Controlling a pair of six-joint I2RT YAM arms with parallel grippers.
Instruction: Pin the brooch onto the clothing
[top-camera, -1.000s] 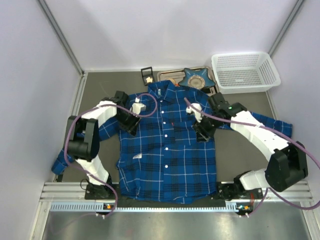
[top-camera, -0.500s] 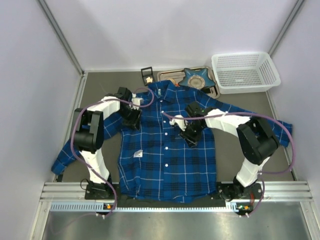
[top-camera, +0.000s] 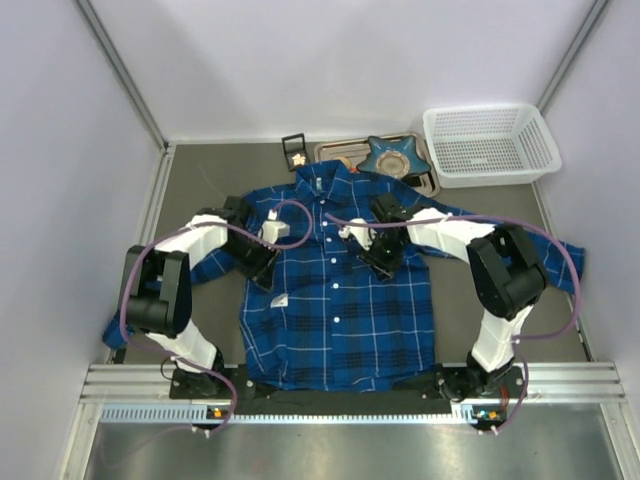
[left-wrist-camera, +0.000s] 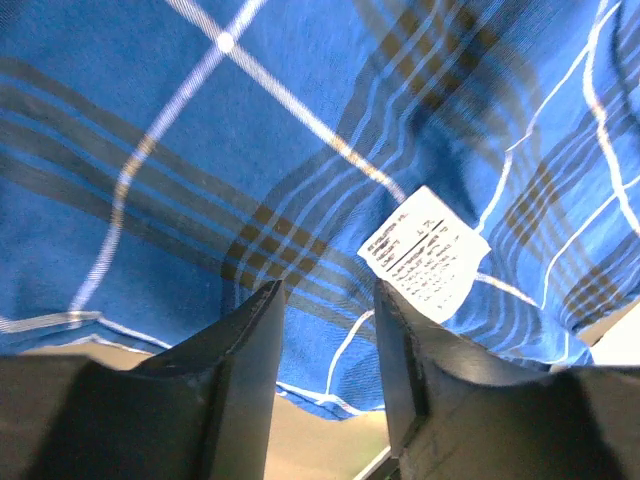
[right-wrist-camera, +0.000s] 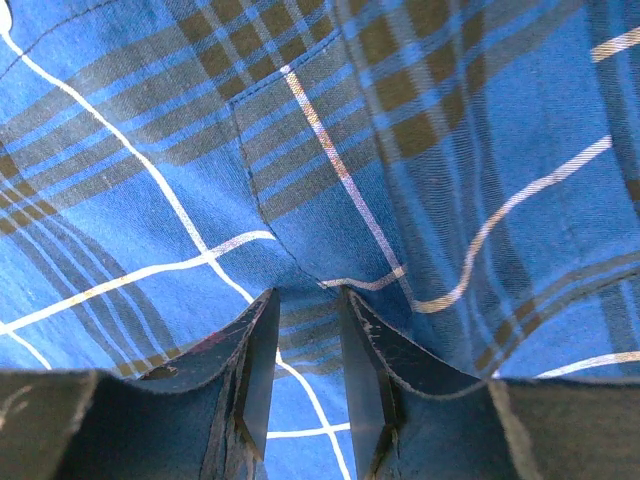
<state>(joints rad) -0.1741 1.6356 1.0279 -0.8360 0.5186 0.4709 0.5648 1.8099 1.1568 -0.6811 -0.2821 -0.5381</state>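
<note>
Nothing is pinned yet: the brooch (top-camera: 297, 153) lies in a small black holder (top-camera: 286, 142) beyond the collar, apart from the shirt (top-camera: 335, 300) and from both my grippers. My left gripper (left-wrist-camera: 328, 292) is still open over the cloth near a white label (left-wrist-camera: 425, 255), and my right gripper (right-wrist-camera: 306, 296) pinches a fold by a pocket seam. I judge I'm only arranging the shirt; fetching and fastening the brooch are left. A blue star dish (top-camera: 395, 157) on a tray (top-camera: 335, 152) and a white basket (top-camera: 490, 145) stand nearby without blocking it. My full right gripper is the obstacle.
</note>
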